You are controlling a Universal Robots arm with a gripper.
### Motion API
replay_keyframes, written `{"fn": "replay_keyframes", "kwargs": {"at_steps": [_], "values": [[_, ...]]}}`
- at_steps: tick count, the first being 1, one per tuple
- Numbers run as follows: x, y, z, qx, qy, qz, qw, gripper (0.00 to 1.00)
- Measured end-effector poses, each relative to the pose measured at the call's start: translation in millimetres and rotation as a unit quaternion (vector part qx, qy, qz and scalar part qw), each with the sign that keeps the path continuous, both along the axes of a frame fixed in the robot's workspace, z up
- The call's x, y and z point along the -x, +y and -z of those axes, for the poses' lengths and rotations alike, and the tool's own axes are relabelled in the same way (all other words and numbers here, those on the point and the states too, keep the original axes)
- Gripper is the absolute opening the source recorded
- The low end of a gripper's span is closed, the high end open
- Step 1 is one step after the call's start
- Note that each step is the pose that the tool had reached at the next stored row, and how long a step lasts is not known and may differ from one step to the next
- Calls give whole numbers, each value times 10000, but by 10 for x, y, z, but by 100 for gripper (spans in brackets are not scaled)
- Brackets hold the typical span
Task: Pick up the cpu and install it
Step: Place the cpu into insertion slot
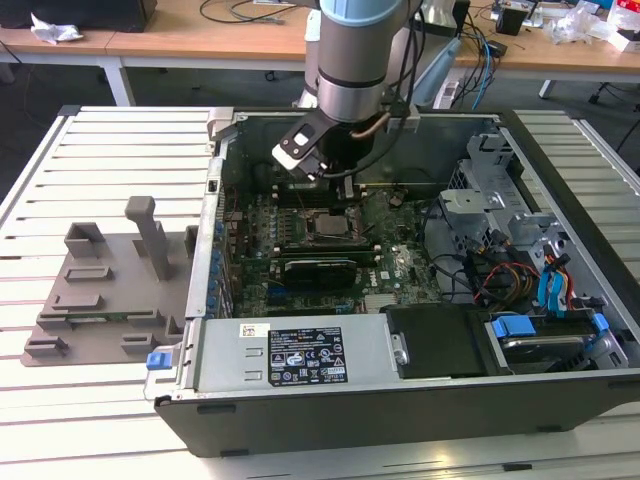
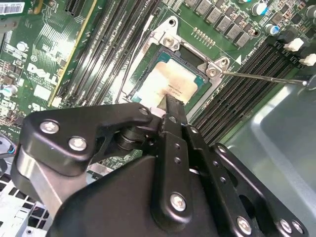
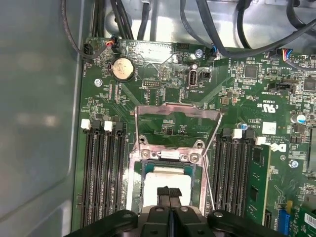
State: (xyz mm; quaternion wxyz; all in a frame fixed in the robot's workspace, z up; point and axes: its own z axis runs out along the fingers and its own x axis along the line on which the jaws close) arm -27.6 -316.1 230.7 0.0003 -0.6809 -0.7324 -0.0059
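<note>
Exterior view gives me the arm (image 1: 350, 70) reaching down into the open computer case (image 1: 400, 400), which lies on its side on a white slatted table (image 1: 110, 140). A grey plastic tray (image 1: 100, 290) with upright posts sits on the table just beside the case, on the exterior view's left. The cpu (image 1: 327, 227) lies flat in the middle of the green motherboard (image 1: 400, 260), directly under the wrist.

From both wrist views I see the cpu (image 3: 168, 175) (image 2: 173, 81) seated inside the socket (image 3: 170, 148) (image 2: 190, 49), its silver top facing up and its edges square to the socket walls. The socket's hinged metal frame (image 3: 175, 105) stands open, laid back toward the coin battery (image 3: 122, 68), and the thin wire lever (image 2: 261, 77) sticks out to one side, unlatched. Rows of black memory slots (image 3: 103, 168) flank the socket on either side.

The gripper (image 3: 169, 190) (image 2: 170, 101) hangs right over the chip with its two black fingers (image 3: 163, 193) pressed together, pad against pad, gripping no part. The tips sit over the near half of the metal lid; I think they touch it, but from these angles I cannot be sure of contact.
</note>
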Motion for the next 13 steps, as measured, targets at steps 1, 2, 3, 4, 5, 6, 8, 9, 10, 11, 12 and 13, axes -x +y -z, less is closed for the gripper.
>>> {"fn": "replay_keyframes", "kwargs": {"at_steps": [1,2,3,4,5,6,8,9,10,11,12,13], "values": [[0,0,-26,9,0,0,10000,11],[1,0,-66,21,0,1,10000,11],[0,0,-105,33,0,0,10000,11],[1,0,-132,44,0,1,10000,11],[1,1,-188,68,0,1,10000,11],[0,2,-238,85,0,1,10000,11],[0,3,-339,102,0,1,9999,11],[0,3,-381,106,0,0,9999,11],[1,3,-430,112,0,1,9999,11],[0,4,-504,123,0,1,9999,11],[0,4,-548,126,0,1,9999,11],[0,4,-579,127,0,0,9999,11]]}}
